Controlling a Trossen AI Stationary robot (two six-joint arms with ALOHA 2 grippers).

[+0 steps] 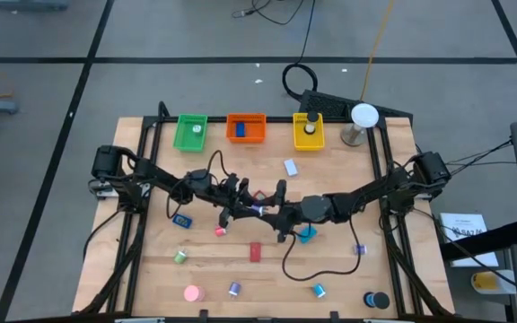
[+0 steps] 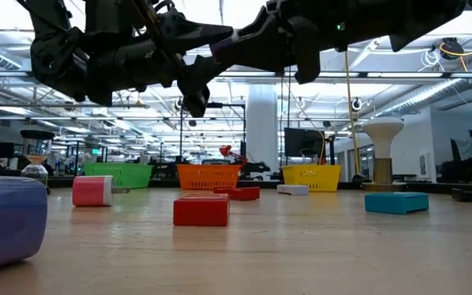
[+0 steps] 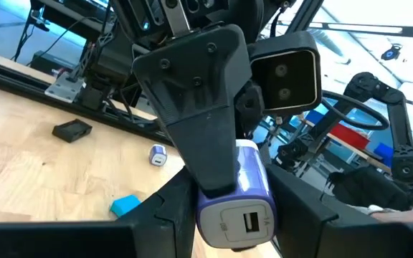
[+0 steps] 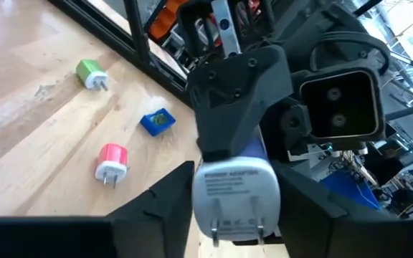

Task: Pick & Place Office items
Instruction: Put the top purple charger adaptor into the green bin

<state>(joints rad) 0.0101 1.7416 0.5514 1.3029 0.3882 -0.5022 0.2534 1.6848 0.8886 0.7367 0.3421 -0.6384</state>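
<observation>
A purple-and-white plug-in charger hangs in the air over the middle of the table, between my two grippers. My left gripper reaches it from the left and my right gripper from the right. The left wrist view shows the charger's USB-port face. The right wrist view shows its pronged face. Other small items lie flat on the wood: a red block, a teal piece, a pink plug and a blue piece. My left gripper pinches the charger between its two fingers at the USB-port end. It comes about level from the table's left. The charger is lifted clear of the table. My right gripper pinches the same charger at its pronged end, one finger on each side. It comes about level from the table's right. Its grip is turned crosswise to the left gripper's.
Green, orange and yellow trays line the far edge, beside a white ball on a stand. Several small plugs and rolls lie along the near edge, with a black piece at the near right. A black cable hangs from my right arm above the wood.
</observation>
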